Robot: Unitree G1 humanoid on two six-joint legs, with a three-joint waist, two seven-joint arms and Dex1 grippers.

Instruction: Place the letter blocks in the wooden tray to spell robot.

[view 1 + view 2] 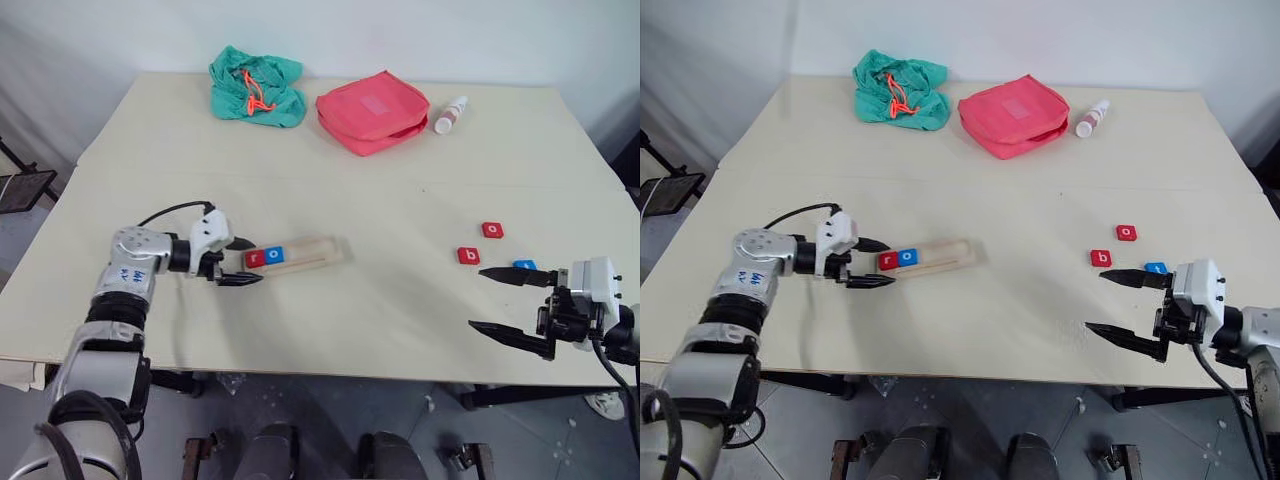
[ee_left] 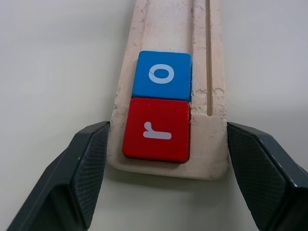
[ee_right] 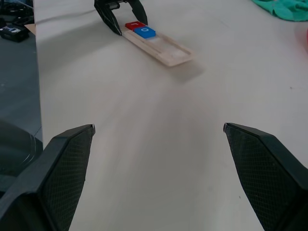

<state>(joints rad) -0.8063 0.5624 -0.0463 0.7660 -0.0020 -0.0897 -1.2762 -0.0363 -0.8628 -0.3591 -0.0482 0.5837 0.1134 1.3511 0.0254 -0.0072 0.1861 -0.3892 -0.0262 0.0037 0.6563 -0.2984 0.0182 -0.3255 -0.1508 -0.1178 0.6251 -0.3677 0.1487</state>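
Left claw [image 2: 166, 159] straddles wooden tray [image 2: 202, 72] end.

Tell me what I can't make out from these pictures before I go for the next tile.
- Blue tile, left eye view: the right pincer's upper finger covers part of it, so its letter is unreadable.
- Wooden tray, left wrist view: its far end is cut off by the picture's edge.
- Small bottle: label too small to read.
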